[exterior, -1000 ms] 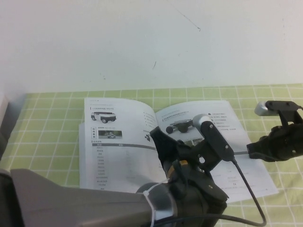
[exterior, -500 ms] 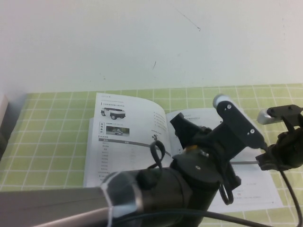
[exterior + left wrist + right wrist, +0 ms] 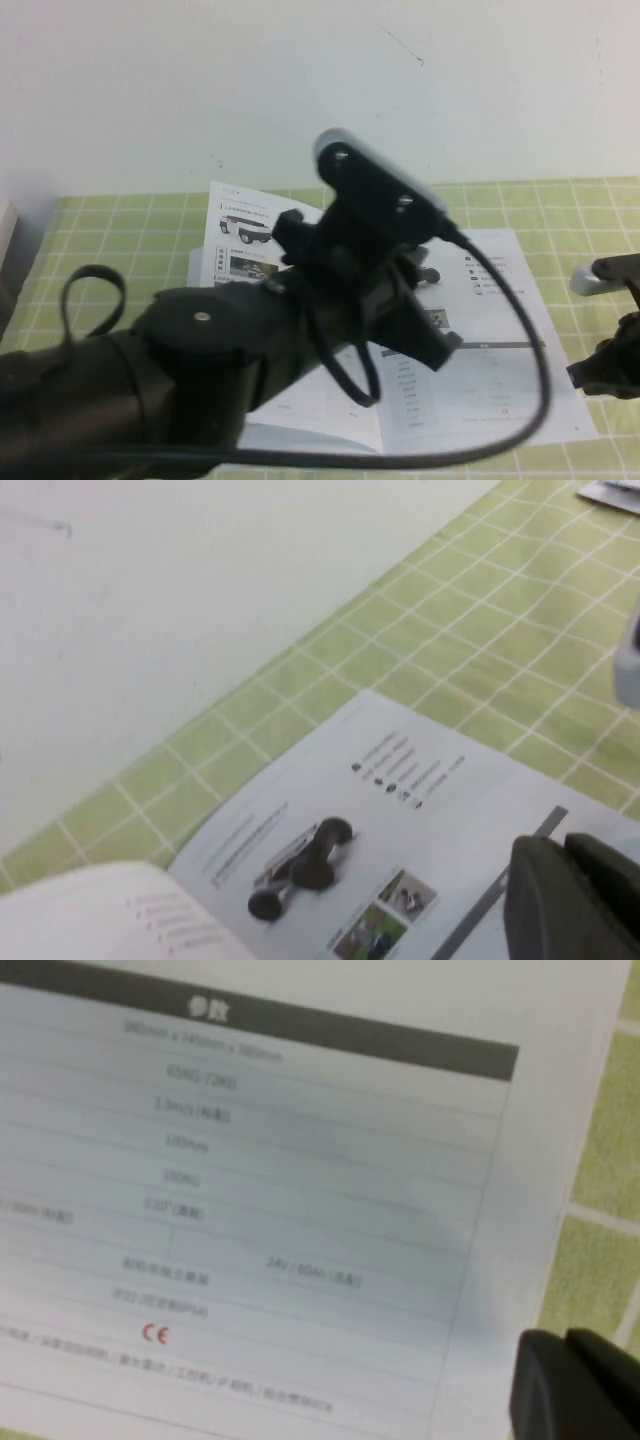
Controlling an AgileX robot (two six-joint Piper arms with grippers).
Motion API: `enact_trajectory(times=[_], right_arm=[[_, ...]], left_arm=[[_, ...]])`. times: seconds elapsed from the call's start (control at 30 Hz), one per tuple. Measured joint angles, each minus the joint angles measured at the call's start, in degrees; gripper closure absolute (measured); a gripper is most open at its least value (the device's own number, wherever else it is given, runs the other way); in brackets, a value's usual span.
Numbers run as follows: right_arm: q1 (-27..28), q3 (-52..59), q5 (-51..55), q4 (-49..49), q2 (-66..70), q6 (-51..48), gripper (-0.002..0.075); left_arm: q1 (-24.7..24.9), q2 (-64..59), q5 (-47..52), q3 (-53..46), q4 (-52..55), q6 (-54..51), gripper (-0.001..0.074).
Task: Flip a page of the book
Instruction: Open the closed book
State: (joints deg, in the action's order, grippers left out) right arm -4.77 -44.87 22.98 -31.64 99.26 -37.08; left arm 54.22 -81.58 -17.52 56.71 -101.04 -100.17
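Moved: left arm [image 3: 200, 370] has swung up across the high view since a second ago, now covering the middle of the book; the right gripper has drawn back toward the table's right edge.
Table [image 3: 100, 260]: green checked cloth with a white wall behind.
Book [image 3: 480, 380]: lies open on the cloth at the table's middle, a spec table with a grey header on its right-hand side.
Page [image 3: 240, 235]: left-hand sheet, printed with a wheeled vehicle photo, partly hidden behind the arm.
Left gripper [image 3: 575, 895]: hovers above the right-hand sheet; cannot tell how its fingers stand.
Right gripper [image 3: 575, 1385]: just beside the book's right edge, fingers closed together, holding nothing.
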Motion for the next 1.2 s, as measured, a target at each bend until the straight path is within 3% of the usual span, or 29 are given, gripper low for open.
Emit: enact_trajectory(times=[0.27,0.4,0.73,0.97,1.2], right_arm=[[0.00,0.76,-0.02,0.51,-10.34,-0.82,0.0728],[0.00,-2.01,-0.09,-0.36,-11.41,-4.71,0.0728],[0.00,-8.78,-0.38,-11.26,-5.59,-18.58,0.0728],[0.00,-8.78,-2.38,-13.44,-2.65,-22.36,0.0728],[-1.42,-8.78,-2.95,-23.36,1.05,-35.71,0.0728]], left_arm=[[-16.63,-1.83,14.99,-8.27,0.63,6.42,0.0738],[-21.16,-8.81,21.86,-6.00,1.20,6.82,0.0738],[-21.89,-27.48,24.43,7.28,1.59,5.83,0.0738],[-21.89,-29.35,20.57,7.72,1.69,5.71,0.0738],[-21.89,-31.77,21.40,7.85,1.69,7.68,0.0738]])
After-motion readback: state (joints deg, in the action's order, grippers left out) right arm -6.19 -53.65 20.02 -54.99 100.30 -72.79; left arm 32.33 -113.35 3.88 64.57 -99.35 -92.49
